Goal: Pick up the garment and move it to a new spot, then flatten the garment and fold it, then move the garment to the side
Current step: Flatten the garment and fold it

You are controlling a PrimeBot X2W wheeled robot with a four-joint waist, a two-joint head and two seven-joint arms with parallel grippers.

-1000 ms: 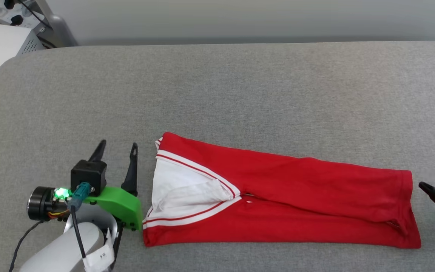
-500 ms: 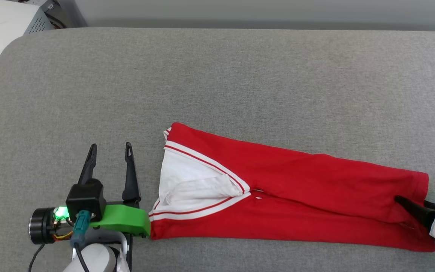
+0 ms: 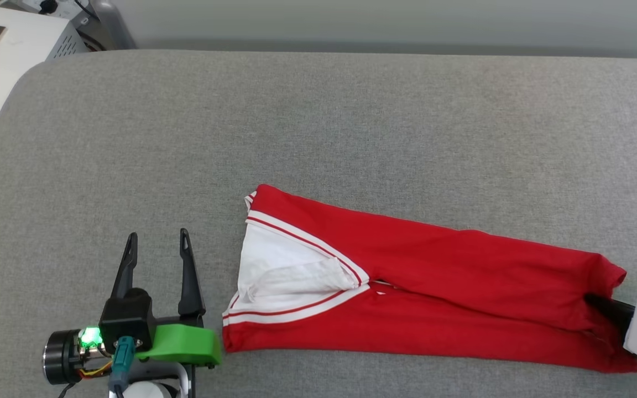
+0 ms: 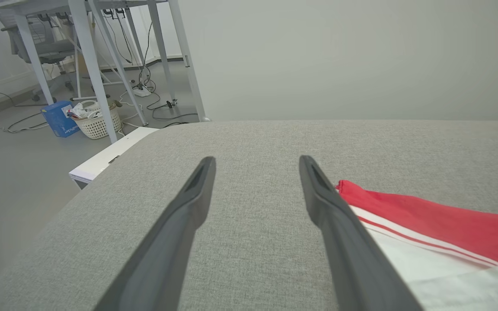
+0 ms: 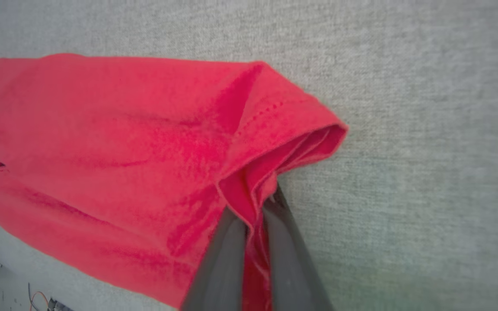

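Grey woven cloth covered the padded tabletop (image 3: 351, 121). On it lay the red basketball T-shirt (image 3: 434, 282), folded lengthwise into a long soft band, with its white V-shaped part and striped trim at the left end. The right gripper (image 5: 255, 207) was clamped on the bunched hem at the right end, probably to fold it over. The left gripper (image 3: 157, 236) stood spread wide just beside the white end, holding nothing.
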